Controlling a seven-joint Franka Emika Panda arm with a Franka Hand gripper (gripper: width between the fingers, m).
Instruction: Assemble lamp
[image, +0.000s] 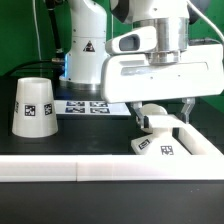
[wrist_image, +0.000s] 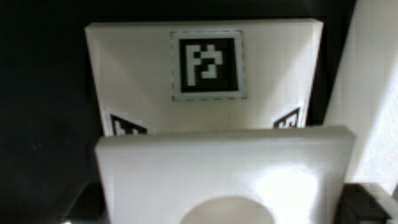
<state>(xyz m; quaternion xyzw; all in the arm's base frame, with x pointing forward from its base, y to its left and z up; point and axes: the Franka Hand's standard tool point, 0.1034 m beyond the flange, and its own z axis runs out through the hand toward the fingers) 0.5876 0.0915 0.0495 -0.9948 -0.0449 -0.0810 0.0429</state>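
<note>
Lamp base (image: 158, 146) sits flat on the black counter (image: 100, 135) at the exterior view's right, in the corner formed by two white rails (image: 60, 172). The rounded bulb (image: 150, 116) is just behind it. The gripper (image: 162, 110) points straight down over the base; whether its jaws are open or shut cannot be told. The shade (image: 33, 105) stands well apart at the exterior view's left, narrow end up. The square tags carry patterns only, with no legible writing.

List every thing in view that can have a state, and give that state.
shade: standing on its wide end, untouched.
base: resting flat, directly under the end effector.
end effector: low over the base; open or shut cannot be told.
marker board: lying flat.
</note>
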